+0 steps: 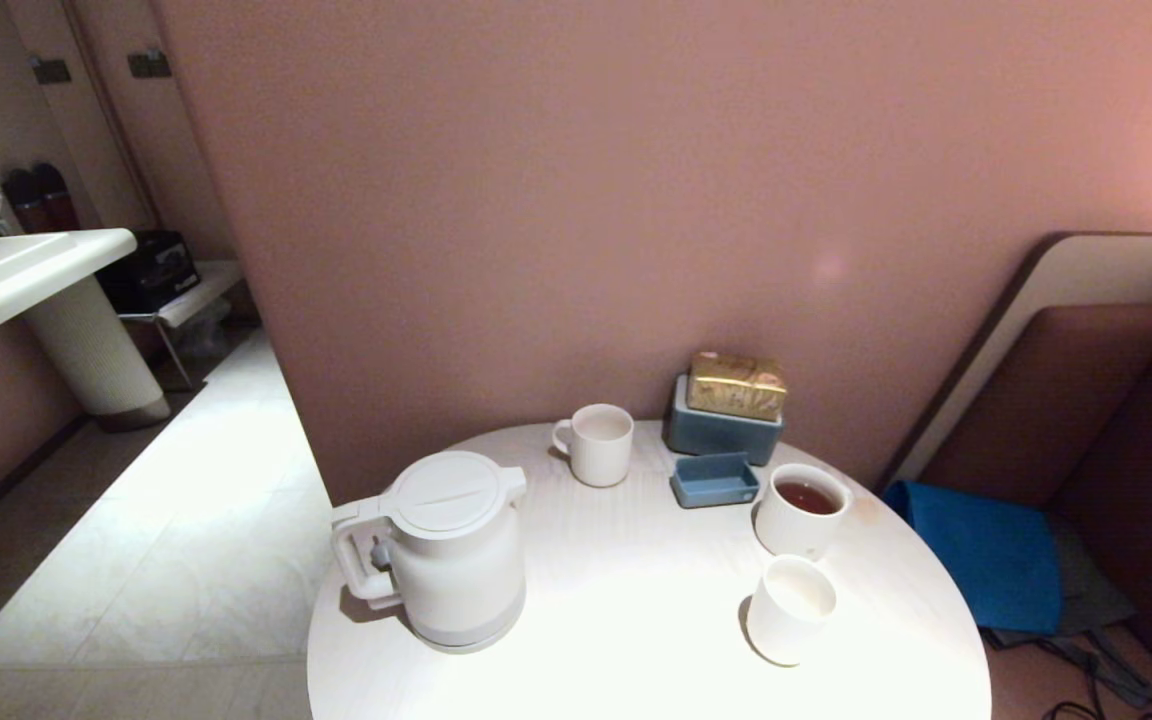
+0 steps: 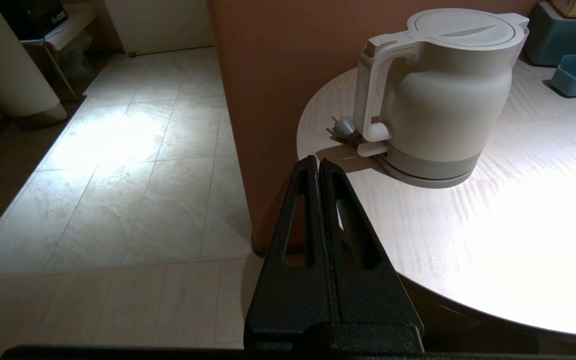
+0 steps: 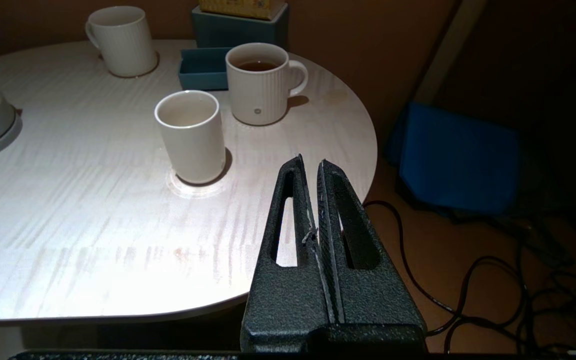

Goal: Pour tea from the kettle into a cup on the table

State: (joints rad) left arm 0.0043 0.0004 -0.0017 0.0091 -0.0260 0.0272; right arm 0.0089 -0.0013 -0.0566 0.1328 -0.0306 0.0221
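The white kettle (image 1: 451, 550) (image 2: 443, 95) stands upright, lid shut, at the table's (image 1: 636, 590) left front, its loop handle facing left. The small handleless cup (image 1: 789, 608) (image 3: 190, 135) stands at the right front and looks empty. Behind it, a ribbed white mug (image 1: 802, 510) (image 3: 263, 82) holds reddish-brown tea (image 1: 806, 497) (image 3: 258, 65). My left gripper (image 2: 318, 160) is shut on nothing, off the table's left edge and well short of the kettle handle. My right gripper (image 3: 310, 162) is shut on nothing at the table's right front edge, apart from the cup. Neither gripper shows in the head view.
Another white mug (image 1: 596, 443) stands at the back. A blue box topped with a gold packet (image 1: 726, 415) and a small blue tray (image 1: 714, 480) sit against the pink wall. A blue bag (image 1: 986, 550) and cables (image 3: 468, 300) lie on the bench seat to the right.
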